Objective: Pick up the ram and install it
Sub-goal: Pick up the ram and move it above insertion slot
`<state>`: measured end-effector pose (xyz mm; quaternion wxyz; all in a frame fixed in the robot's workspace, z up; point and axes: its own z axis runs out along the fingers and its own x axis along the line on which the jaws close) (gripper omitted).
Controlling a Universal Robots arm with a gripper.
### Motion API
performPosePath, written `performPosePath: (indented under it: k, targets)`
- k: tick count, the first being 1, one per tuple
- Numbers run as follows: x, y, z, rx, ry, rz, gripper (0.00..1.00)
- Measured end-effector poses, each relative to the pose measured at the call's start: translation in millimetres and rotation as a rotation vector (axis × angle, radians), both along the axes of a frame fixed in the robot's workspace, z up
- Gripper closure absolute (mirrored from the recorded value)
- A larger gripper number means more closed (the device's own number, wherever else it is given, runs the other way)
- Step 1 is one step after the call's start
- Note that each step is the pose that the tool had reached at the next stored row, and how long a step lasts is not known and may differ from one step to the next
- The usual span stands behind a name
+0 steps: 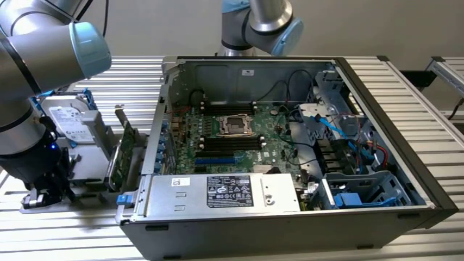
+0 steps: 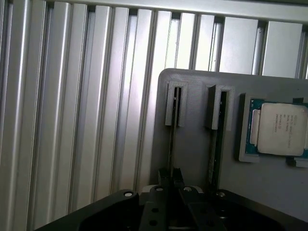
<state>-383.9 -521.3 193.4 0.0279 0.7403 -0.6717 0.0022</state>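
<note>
Two sticks (image 2: 215, 139) stood slotted. Gripper (image 2: 171, 174), at eight o'clock in the exterior view, was clamped on the ram (image 2: 171, 144) by its edge; a skewed pull could bind it in the holder (image 2: 192, 120).

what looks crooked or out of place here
Nothing stands out: the ram stands straight in its slot in the grey holder, the stick beside it likewise, and the processor lies flat in its recess.

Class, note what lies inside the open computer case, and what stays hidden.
Inside the case: green motherboard, its processor socket, blue cables, and a power supply, hiding whatever lies beneath it.
</note>
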Motion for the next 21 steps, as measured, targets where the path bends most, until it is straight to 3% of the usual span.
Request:
performPosePath:
  k: [15,21]
  targets:
    - [0.0,0.0,-0.1,0.0000,-0.0001,-0.002,0.86]
    - [0.0,0.1,-0.1,0.0000,-0.0002,-0.037,0.86]
